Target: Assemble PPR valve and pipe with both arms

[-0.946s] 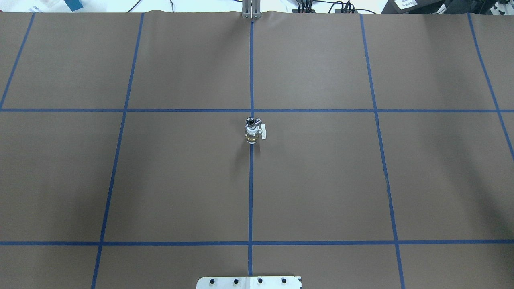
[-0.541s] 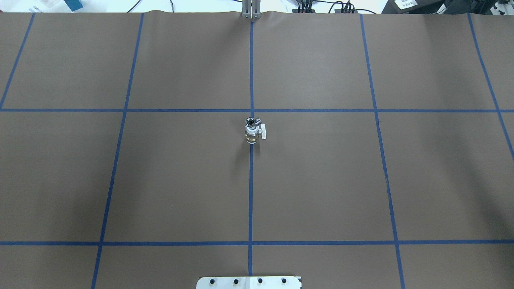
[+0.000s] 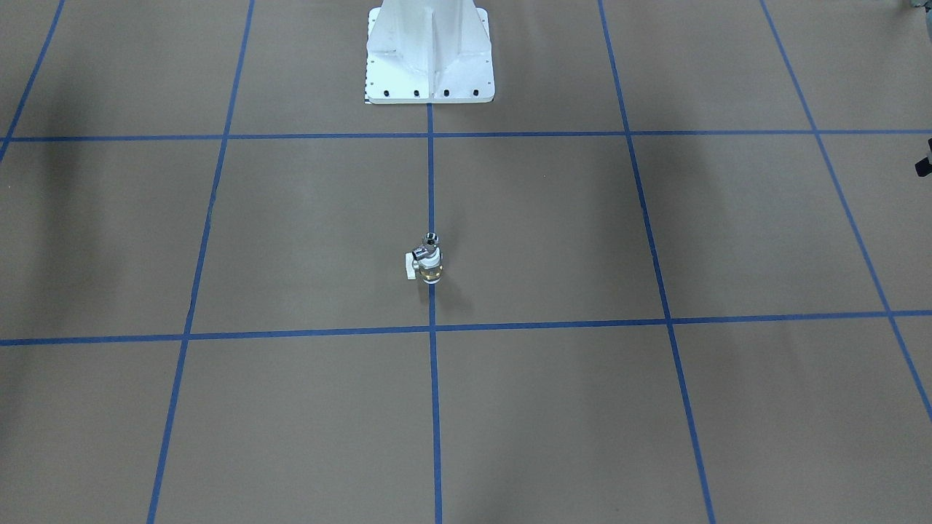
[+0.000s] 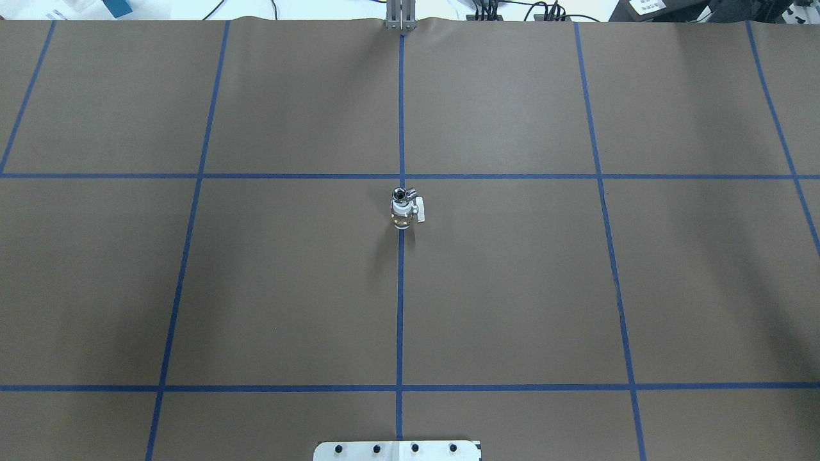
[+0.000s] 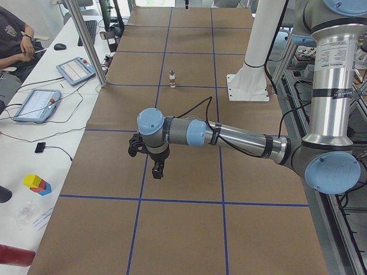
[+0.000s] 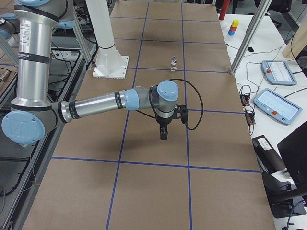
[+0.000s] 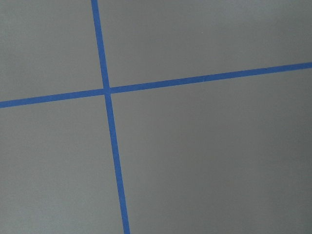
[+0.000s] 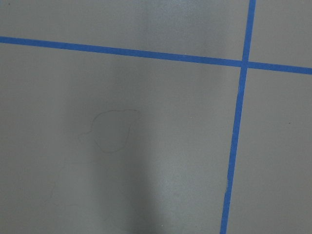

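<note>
Well clear of both claws, the valve (image 4: 403, 214) stands upright on the centre tape line with the pipe (image 4: 401, 193) seated on top. It looks assembled. Left claw (image 5: 156, 169) and right claw (image 6: 163, 134) hang over bare paper, far to either side of it. Jaw state: cannot tell.

Risk: the stack is tall and narrow, so a passing claw or a table knock would likely topple it. A shallow joint could shed the pipe.

Surface: brown paper (image 4: 512, 288) with a blue tape grid. Opposite the arm bases is a bench with tablets (image 5: 74, 70), and a person (image 5: 14, 34) sits at it.

The PPR valve (image 4: 402, 216), brass body down, white ring up, white tab sideways, stands upright with the shiny branched pipe (image 4: 401, 193) seated on top, well apart from left gripper (image 5: 156, 171) and right gripper (image 6: 163, 133).
</note>
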